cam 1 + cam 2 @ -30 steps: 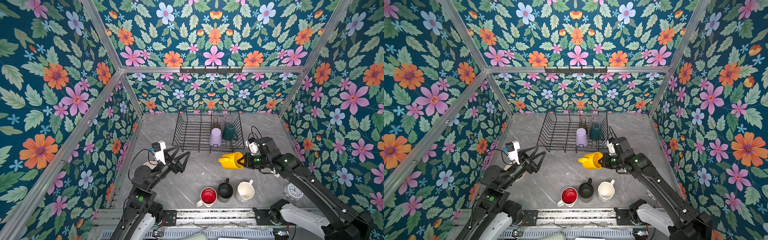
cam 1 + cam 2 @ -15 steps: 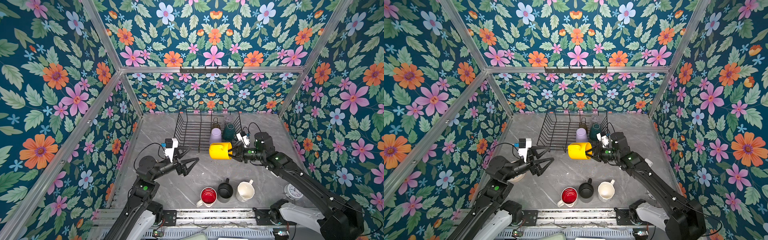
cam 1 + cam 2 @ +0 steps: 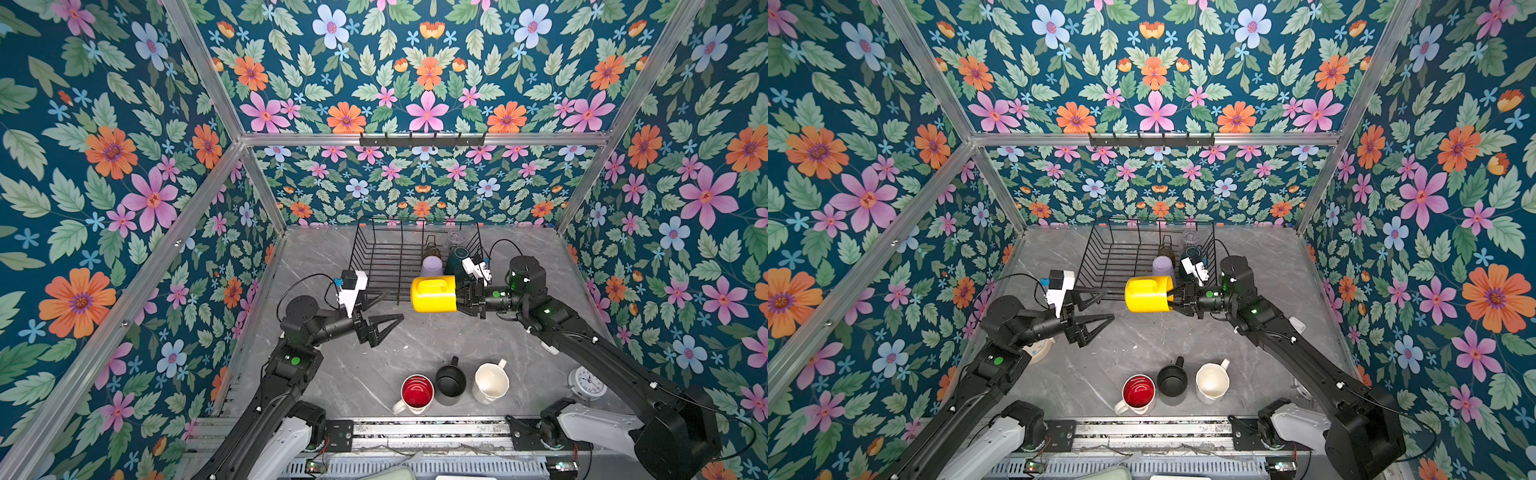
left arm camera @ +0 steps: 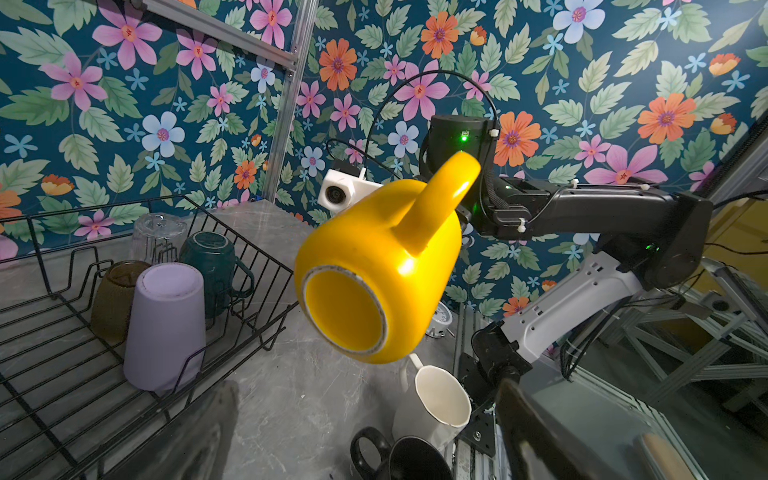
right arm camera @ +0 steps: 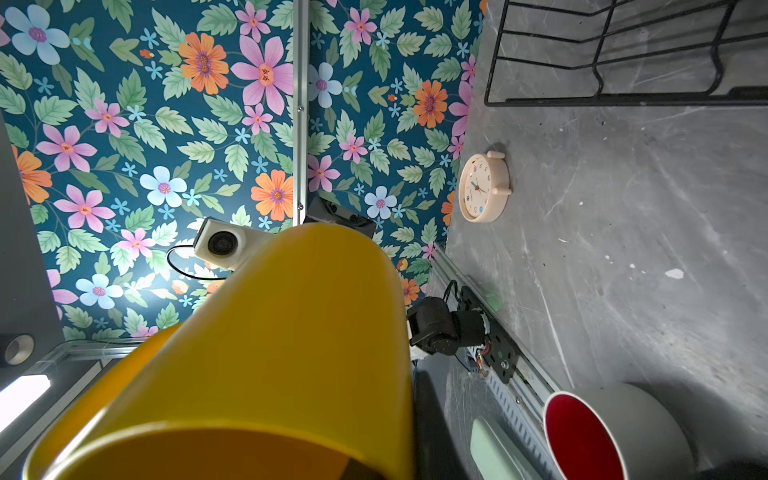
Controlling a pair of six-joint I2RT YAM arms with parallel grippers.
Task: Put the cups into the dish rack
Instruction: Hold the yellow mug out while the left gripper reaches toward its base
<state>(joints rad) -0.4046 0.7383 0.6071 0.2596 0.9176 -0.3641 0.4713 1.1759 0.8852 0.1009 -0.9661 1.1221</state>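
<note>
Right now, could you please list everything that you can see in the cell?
dish rack: one, black wire, back of the table.
lilac tumbler, olive glass, dark green mug, clear glass: one each, rack's right end.
yellow mug: one, held sideways in the air before the rack.
white red-lined mug, black mug, cream mug: one each, table's front.
white clock: one, front right.
cream clock: one, table's left side.
table: one, grey marble.
left pincer: one, black, open, empty.
right pincer: one, black, shut on the yellow mug's rim.
</note>
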